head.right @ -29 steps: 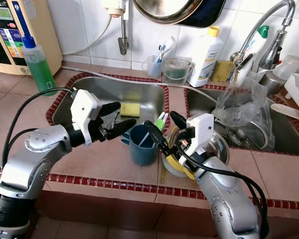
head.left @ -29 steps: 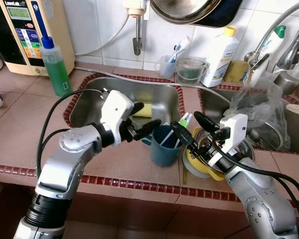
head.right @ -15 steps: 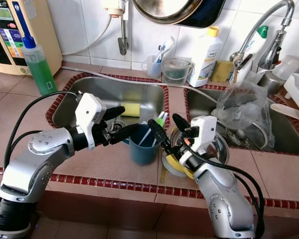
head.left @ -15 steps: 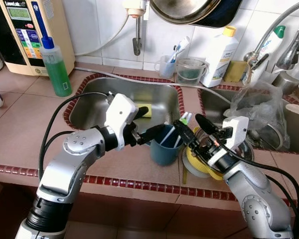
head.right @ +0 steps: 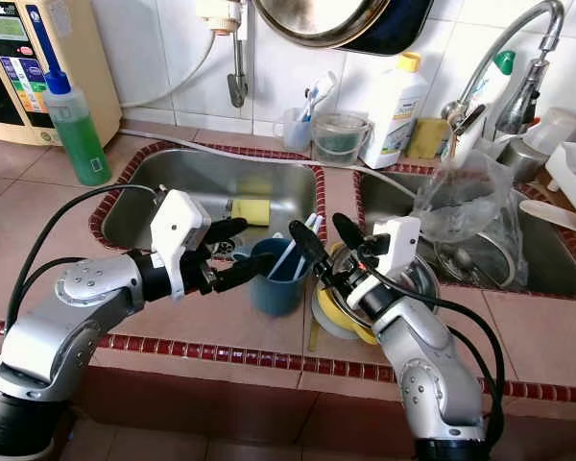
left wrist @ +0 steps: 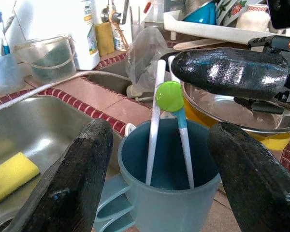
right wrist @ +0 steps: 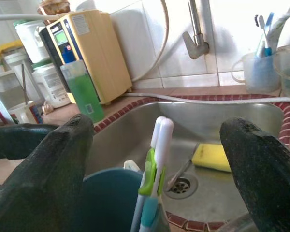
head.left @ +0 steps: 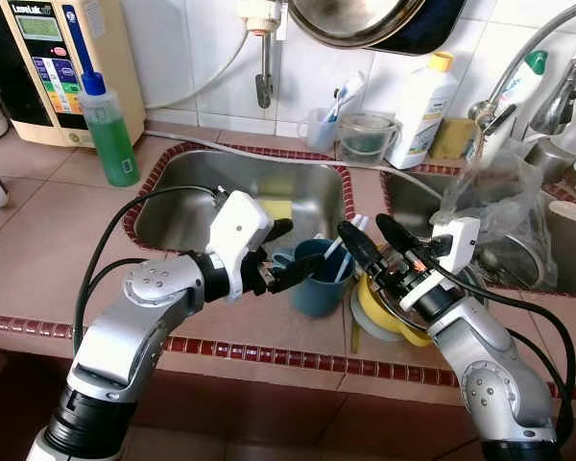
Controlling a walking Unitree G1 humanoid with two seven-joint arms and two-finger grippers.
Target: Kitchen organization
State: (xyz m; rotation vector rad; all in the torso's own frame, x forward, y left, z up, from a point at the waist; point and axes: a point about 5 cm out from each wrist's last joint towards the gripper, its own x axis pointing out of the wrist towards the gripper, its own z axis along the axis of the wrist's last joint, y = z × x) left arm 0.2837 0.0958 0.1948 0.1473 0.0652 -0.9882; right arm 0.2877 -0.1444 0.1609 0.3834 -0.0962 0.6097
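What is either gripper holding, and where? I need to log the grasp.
Nothing is held. The left gripper is open around the blue cup; the right gripper is open by the chopsticks.

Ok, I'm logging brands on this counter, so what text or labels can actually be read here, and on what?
"LeveLuk": only partly legible, at the top of the cream water machine by the wall.
Coloured button panel on that machine: print too small to read.
White detergent bottle: label too blurred to read.
Green soap bottle: no readable text.
Blue cup with chopsticks: no text.
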